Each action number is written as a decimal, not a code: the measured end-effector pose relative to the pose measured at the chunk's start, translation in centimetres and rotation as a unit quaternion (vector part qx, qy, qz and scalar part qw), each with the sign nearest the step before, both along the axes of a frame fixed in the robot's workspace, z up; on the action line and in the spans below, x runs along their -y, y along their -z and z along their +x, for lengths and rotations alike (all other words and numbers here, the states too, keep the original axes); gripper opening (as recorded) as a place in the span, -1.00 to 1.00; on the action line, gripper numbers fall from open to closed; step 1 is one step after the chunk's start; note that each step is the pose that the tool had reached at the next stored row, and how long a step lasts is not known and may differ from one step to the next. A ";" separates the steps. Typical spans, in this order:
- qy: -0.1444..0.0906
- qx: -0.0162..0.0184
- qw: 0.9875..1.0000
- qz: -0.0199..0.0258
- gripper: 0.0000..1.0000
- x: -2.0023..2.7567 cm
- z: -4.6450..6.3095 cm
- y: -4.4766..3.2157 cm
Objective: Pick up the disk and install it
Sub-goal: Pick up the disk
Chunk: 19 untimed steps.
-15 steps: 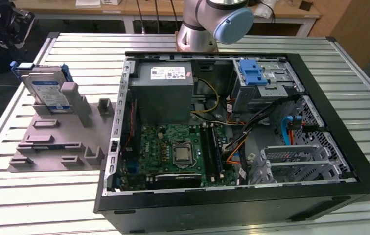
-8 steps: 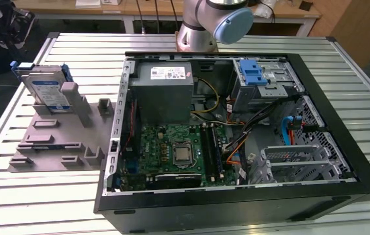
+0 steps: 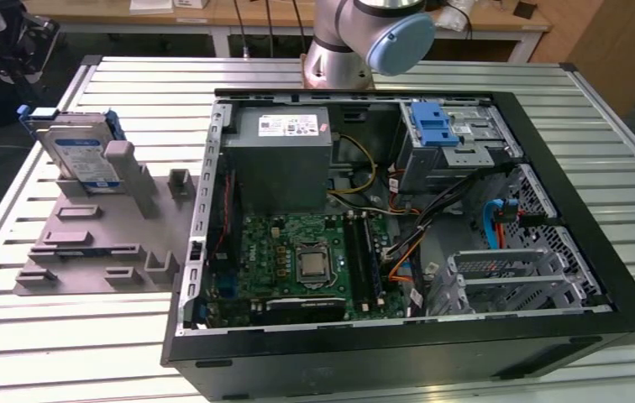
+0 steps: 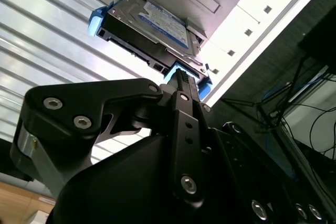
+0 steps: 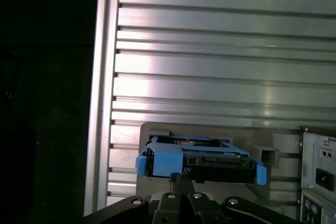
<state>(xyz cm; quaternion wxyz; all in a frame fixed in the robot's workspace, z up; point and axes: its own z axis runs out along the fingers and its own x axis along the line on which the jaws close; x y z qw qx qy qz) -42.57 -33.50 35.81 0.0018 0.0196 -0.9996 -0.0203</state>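
The gripper (image 5: 178, 177) has its two black fingers drawn together with no gap showing between them, and nothing is held; in the first wrist view the tips point at the blue carrier bracket of the disk (image 5: 199, 162) and come very near it, though whether they touch I cannot tell; in the second wrist view the gripper (image 4: 181, 75) likewise ends just at the blue edge of the disk (image 4: 152, 24).

The disk (image 3: 76, 155) stands on edge in a slot of a grey holder (image 3: 93, 243) — label side showing, blue frame around it; the holder lies on the slatted metal table (image 3: 71, 344), on the exterior view's left of the open computer case (image 3: 407, 357); inside the case are a grey power supply (image 3: 284, 159), a green motherboard (image 3: 295, 252) and a drive cage with a blue latch (image 3: 438, 126); the arm (image 3: 351, 42) rises beyond the case — at the table's far side.
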 end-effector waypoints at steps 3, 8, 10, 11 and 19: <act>-0.003 0.000 1.000 0.000 -0.79 0.00 0.0 0.00; -0.009 0.000 1.000 0.000 -0.79 0.00 0.0 0.00; -0.011 0.000 1.000 0.000 -0.79 0.00 0.0 0.00; -0.013 0.000 1.000 0.000 -0.79 0.00 0.0 0.00; -0.023 0.000 1.000 0.000 -0.79 0.00 0.0 0.00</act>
